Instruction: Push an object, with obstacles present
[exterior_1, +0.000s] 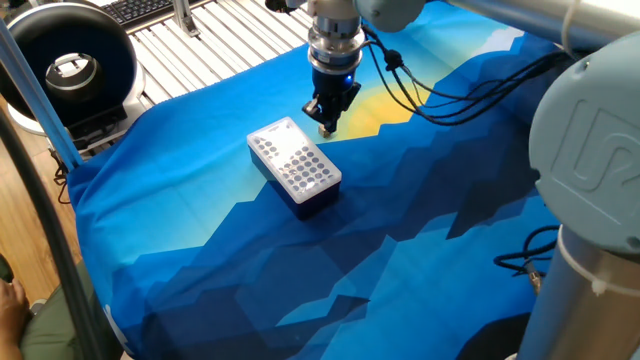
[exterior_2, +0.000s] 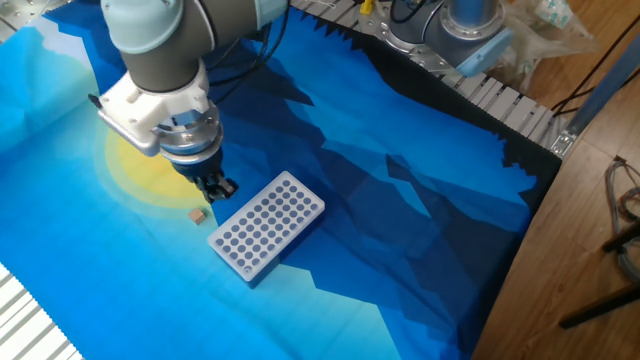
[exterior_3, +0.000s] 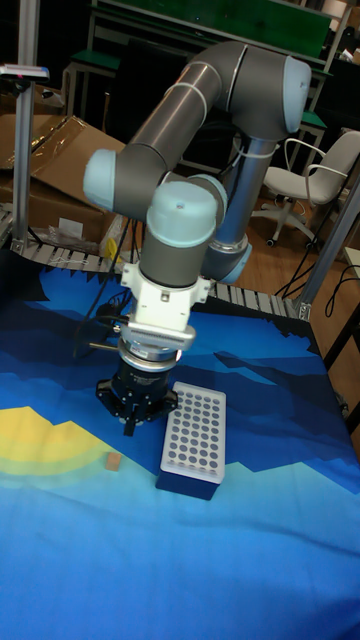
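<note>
The object, a tiny tan cube (exterior_2: 198, 214), lies on the blue cloth at the edge of its yellow patch; the tall fixed view shows the cube (exterior_3: 114, 460) left of the box. My gripper (exterior_2: 218, 190) hangs just above the cloth with its fingers together and nothing between them. It is a short way from the cube, between it and the box's near corner. The obstacle, a box (exterior_2: 267, 226) with a white holed top and dark blue sides, lies flat beside them. In one fixed view my gripper (exterior_1: 325, 122) points down just behind the box (exterior_1: 295, 165).
A blue patterned cloth (exterior_1: 200, 260) covers the table. A black round device (exterior_1: 70, 65) stands on the slatted surface at the far left. Cables (exterior_1: 430, 95) trail from my wrist. The arm's base (exterior_2: 465, 25) stands behind the cloth.
</note>
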